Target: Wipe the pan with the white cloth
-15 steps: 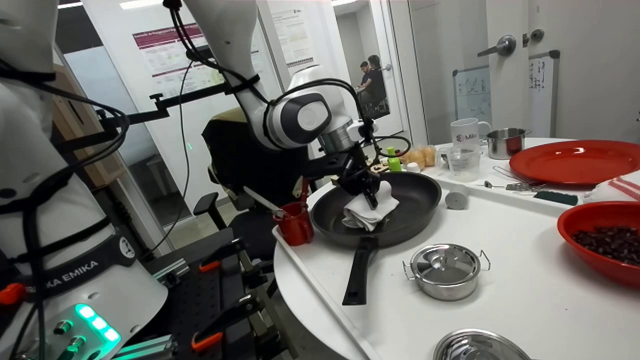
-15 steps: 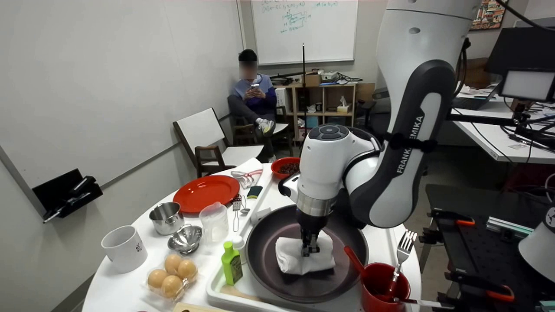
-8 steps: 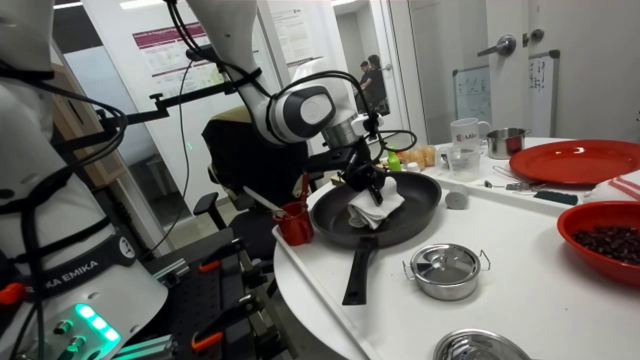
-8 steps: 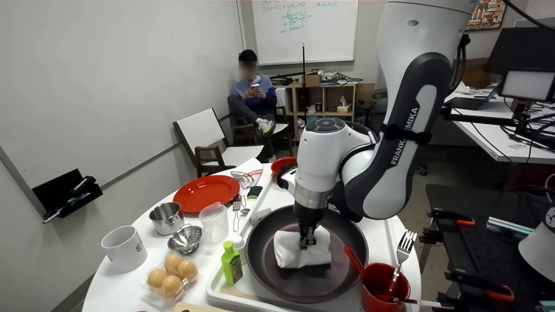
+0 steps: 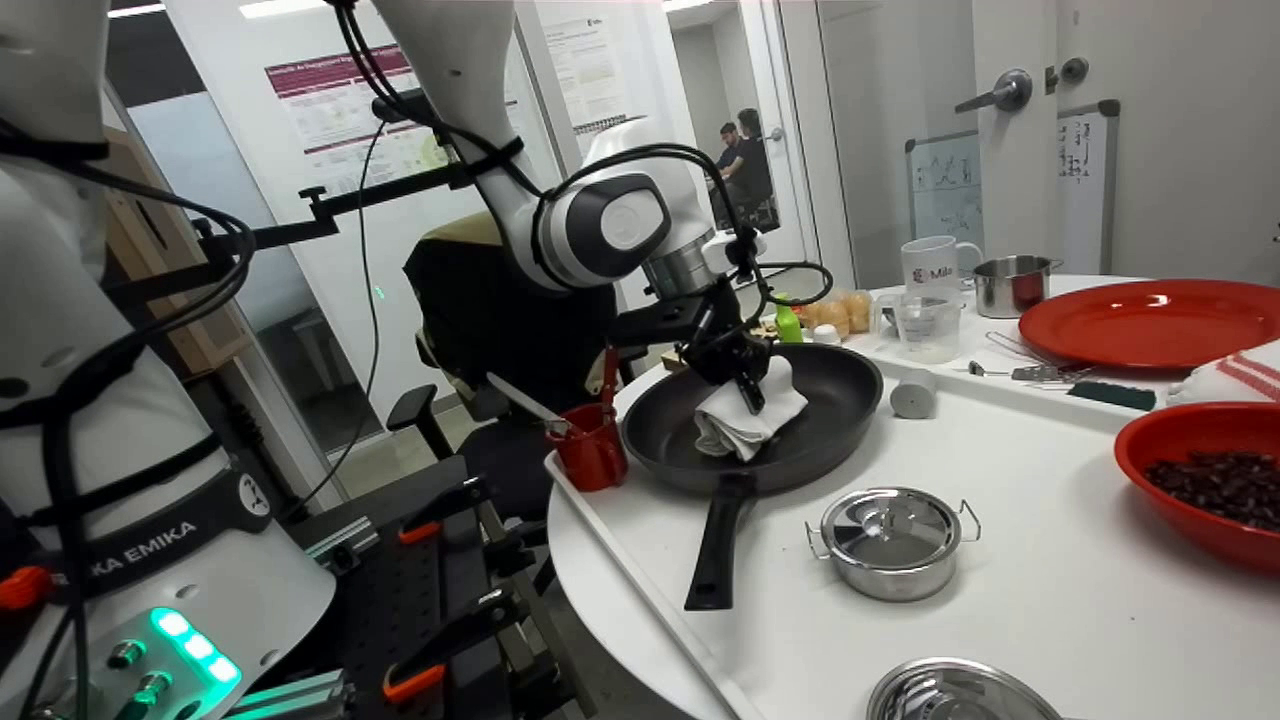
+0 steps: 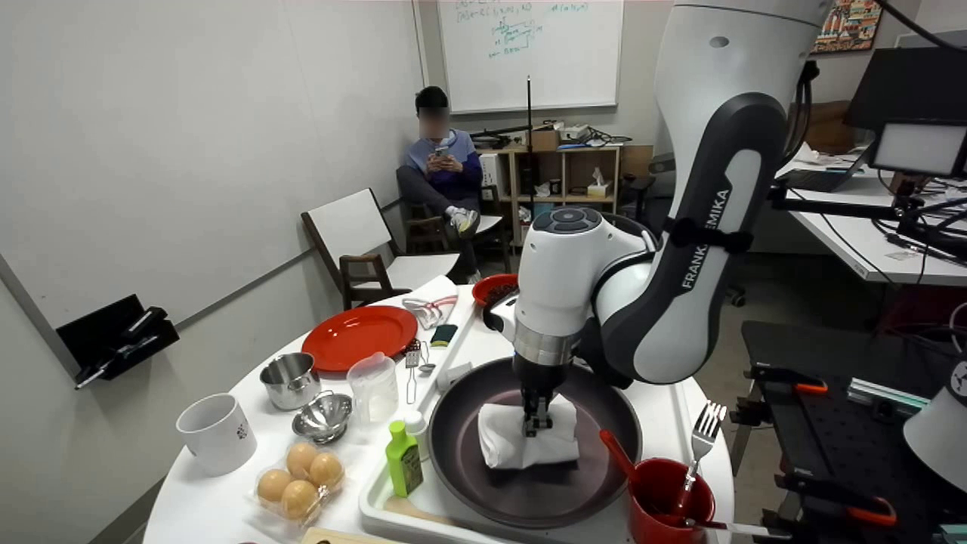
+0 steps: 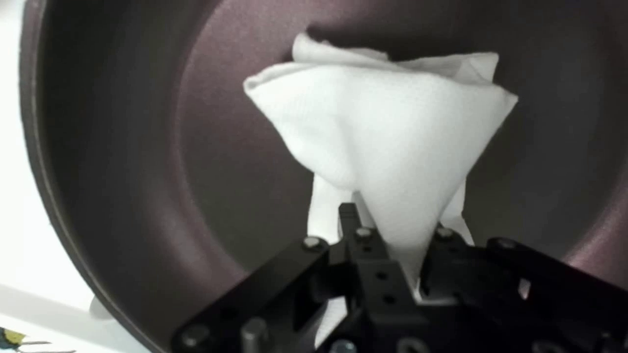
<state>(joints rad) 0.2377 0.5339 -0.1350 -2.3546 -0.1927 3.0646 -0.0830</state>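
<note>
Cloth [image 7: 387, 127], white and folded, is bunched up between the fingers [image 7: 375, 262] of the end effector [image 7: 400, 240], which pinches it from above inside the dark pan [image 6: 544, 495]. The wrist view shows its folds fanning out beyond them; whether the lower layers touch the pan's floor is hard to tell. The pan sits in a white tray [image 5: 1040, 640] on the white surface [image 6: 200, 510], its black handle [image 5: 714, 560] sticking out over the tray in an exterior view. Just beside the pan, a red mug [image 5: 592, 452] holds a fork [image 6: 704, 434]. A lidded steel pot [image 5: 893, 560] stands near the handle, and a green bottle [image 6: 404, 462] stands near the pan's rim. Well apart from the pan are a red plate [image 6: 361, 336] and a red bowl [image 5: 1190, 428] of dark beans [image 5: 1215, 487]
</note>
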